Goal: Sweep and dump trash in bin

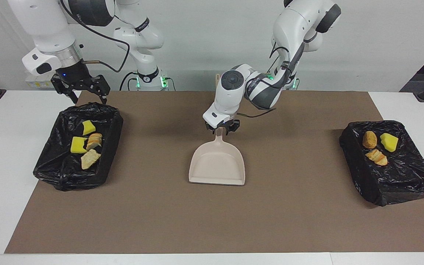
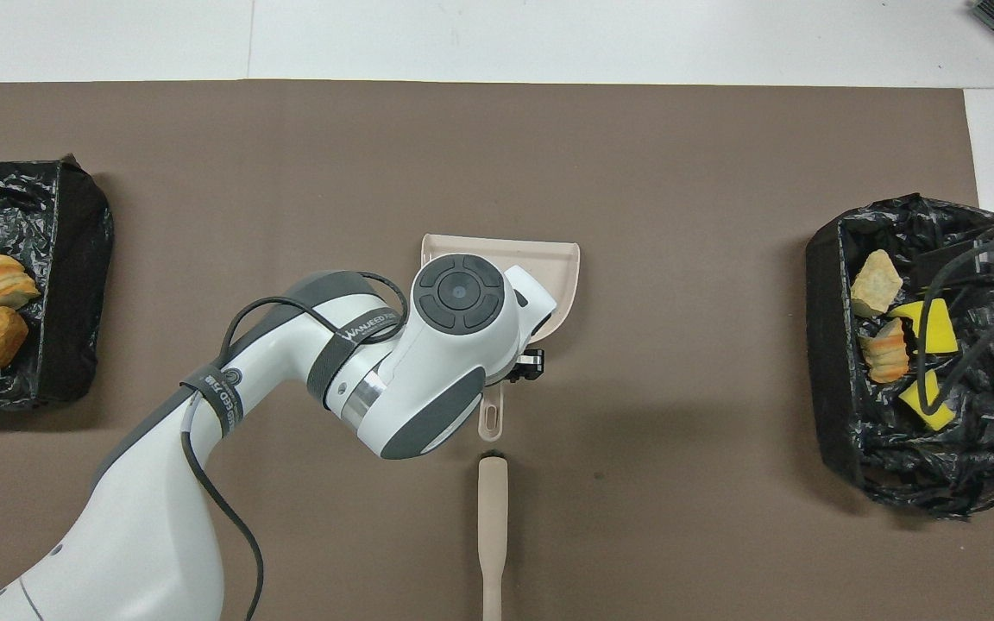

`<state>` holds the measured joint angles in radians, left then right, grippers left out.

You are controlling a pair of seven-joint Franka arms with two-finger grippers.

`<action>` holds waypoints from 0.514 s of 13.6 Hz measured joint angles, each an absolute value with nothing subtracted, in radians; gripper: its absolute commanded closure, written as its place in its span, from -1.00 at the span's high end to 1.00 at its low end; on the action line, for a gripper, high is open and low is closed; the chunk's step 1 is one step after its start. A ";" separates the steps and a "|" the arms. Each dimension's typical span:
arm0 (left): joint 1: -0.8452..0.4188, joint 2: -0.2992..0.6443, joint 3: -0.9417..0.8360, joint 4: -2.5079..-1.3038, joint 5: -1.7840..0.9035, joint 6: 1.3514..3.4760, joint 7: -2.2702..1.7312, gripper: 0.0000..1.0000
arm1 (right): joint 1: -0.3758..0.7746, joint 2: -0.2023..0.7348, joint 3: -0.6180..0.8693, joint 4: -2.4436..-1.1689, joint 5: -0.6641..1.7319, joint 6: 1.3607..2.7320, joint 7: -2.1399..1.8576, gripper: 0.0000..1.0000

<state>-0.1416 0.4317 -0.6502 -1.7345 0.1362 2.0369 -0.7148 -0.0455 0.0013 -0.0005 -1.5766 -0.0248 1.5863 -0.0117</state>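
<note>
The beige dustpan (image 1: 217, 164) lies flat on the brown mat at mid-table, its handle (image 2: 490, 419) pointing toward the robots. My left gripper (image 1: 222, 129) is at that handle. The trash sits in two black-lined bins. The bin (image 1: 61, 178) at the right arm's end holds yellow sponge chunks (image 1: 78, 144) and bread pieces (image 1: 90, 159). The bin (image 1: 399, 186) at the left arm's end holds a yellow chunk (image 1: 388, 142) and brown pieces (image 1: 369, 139). My right gripper (image 1: 87, 96) hangs open over its bin's half farther from the robots, holding nothing.
The beige brush (image 2: 492, 517) lies on the mat just nearer the robots than the dustpan handle, bristles toward the pan; the left arm hides most of it in the facing view. Cables (image 2: 971, 267) of the right arm cross over its bin in the overhead view.
</note>
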 measured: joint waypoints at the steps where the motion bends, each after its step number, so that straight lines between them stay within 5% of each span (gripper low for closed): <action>1: -0.129 0.428 -0.648 -1.730 0.137 2.029 -0.709 1.00 | -0.046 0.001 -0.001 -1.577 -0.025 1.586 -0.012 1.00; 7: -0.086 0.286 -0.460 -1.720 0.137 1.864 -0.518 1.00 | -0.046 0.001 -0.001 -1.577 -0.025 1.586 -0.012 1.00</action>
